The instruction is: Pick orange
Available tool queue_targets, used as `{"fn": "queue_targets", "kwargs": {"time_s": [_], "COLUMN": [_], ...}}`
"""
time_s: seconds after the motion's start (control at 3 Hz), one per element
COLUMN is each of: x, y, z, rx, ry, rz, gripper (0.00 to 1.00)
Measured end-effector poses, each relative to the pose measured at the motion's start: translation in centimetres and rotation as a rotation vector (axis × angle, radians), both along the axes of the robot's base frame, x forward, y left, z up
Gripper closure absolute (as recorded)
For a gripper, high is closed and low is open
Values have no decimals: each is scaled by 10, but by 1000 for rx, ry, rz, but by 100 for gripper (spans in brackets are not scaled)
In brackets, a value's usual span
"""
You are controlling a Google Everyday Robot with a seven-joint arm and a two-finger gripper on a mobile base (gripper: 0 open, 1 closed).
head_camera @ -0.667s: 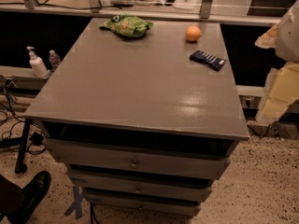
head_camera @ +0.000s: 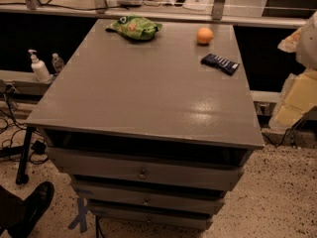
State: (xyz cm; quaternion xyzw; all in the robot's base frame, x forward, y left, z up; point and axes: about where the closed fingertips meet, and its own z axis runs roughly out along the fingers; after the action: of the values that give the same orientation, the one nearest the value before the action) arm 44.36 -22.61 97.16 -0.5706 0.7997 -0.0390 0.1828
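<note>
A small round orange fruit [head_camera: 204, 35], its smooth bright skin catching a dull highlight, sits alone near the far right corner of a flat grey matte surface [head_camera: 148, 93] that forms the top of a low cabinet with three shallow grey drawers [head_camera: 142, 172], each with a small round knob. Just in front of the fruit and slightly to its right, apart from it, lies a flat dark blue rectangular packet [head_camera: 220, 63] with pale stripes, set at an angle. A crumpled green snack bag [head_camera: 134, 27] with orange print rests at the far edge, well to the left of the fruit. The robot's pale cream hand [head_camera: 298, 98] shows only in part at the right edge of the view, beyond the side of the surface and well apart from the fruit; it is open. A white plastic pump bottle [head_camera: 38, 67] stands on a ledge at left, and a black leather shoe [head_camera: 34, 205] rests on the speckled floor [head_camera: 282, 202]
</note>
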Motion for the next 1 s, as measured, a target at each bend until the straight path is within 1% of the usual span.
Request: {"fn": "queue_targets", "kwargs": {"time_s": [0.33,0.67,1.0], "x": [25,59,97], "y": [-35,-73,-105], "z": [-16,-26,-27], "rx": [85,170,284], "ry": [-73,-151,-235], "rz": [-147,-256,-324], "gripper": [0,0,0]}}
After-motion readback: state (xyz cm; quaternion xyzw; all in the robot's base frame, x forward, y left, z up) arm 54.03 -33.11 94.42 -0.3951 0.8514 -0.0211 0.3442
